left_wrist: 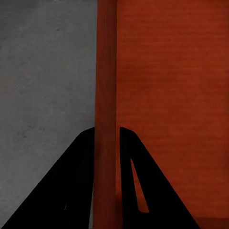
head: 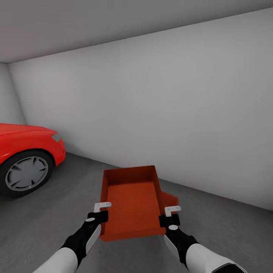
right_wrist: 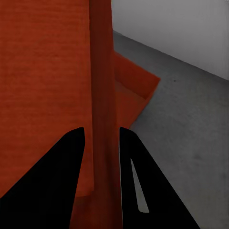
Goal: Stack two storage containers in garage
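Both arms are carrying one container [head: 131, 203] w/ two grips: left gripper [head: 99, 217] is pinching the bin's left wall, fingers [left_wrist: 71, 191] straddling the orange rim in the left wrist view, and right gripper [head: 169, 218] is clamping the right wall the same way, one finger [right_wrist: 52, 186] inside, one outside. The bin is hanging in the air btwn the grippers, open top up, tipped a little, its far end reaching beyond them. Just past the right gripper and lower down, a second orange corner [head: 169, 198] is peeking out from under the held bin; right wrist view is showing it [right_wrist: 138, 83] sitting on the concrete, so prob. the other container, already down. My read: the carry to the garage looks done and the first bin placed; what's left is lining the held bin up over it, lowering it and letting go. The floor [head: 45, 223] below the grippers is showing as rough mottled grey concrete. Farther out, well to the left of the left gripper, a red car [head: 26, 151] is parking its front wheel [head: 26, 173] on it; beyond everything, a plain white wall [head: 159, 106] is closing off the room.
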Tool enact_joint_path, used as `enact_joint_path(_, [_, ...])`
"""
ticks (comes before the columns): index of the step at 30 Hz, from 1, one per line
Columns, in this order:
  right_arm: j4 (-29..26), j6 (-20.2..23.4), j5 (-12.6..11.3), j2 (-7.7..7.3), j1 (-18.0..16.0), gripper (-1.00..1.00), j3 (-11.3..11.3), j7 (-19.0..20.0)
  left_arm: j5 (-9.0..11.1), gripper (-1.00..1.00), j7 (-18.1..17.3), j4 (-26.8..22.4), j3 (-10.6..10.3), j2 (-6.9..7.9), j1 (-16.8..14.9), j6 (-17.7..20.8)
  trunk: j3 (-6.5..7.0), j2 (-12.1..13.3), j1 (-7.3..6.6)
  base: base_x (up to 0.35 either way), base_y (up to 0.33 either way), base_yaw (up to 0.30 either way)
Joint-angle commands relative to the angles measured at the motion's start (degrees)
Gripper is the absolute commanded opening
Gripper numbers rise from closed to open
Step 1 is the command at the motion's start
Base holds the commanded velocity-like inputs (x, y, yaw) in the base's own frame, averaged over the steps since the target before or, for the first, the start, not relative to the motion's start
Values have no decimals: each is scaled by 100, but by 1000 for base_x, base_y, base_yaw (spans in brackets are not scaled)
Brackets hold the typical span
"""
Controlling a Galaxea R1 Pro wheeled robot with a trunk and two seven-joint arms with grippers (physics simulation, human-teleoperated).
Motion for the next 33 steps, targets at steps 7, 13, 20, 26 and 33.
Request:
enact_joint_path(7, [19, -41, -83, 223, -3, -100, -150, 13, 268, -100, 319, -136, 63, -104, -3, 41, -10, -7, 5, 322, 82, -7])
enact_joint_path(13, [21, -45, -83, 223, -3, -100, -150, 13, 270, -100, 319, -135, 63, -98, -3, 40, -10, -7, 5, 322, 82, 0])
enact_joint_path(20, [22, -34, -86, 223, -3, -100, -150, 13, 269, -100, 319, -135, 63, -104, -4, 39, -10, -7, 5, 322, 82, 0])
enact_joint_path(26, [22, -45, -90, 223, -3, -100, -150, 6, 269, -100, 319, -137, 63, -105, -3, 36, -10, -7, 5, 322, 82, -157])
enact_joint_path(33, [22, -47, -92, 223, -3, -100, -150, 7, 269, -100, 319, -144, 63, -105, -3, 37, -10, -7, 5, 322, 82, -278])
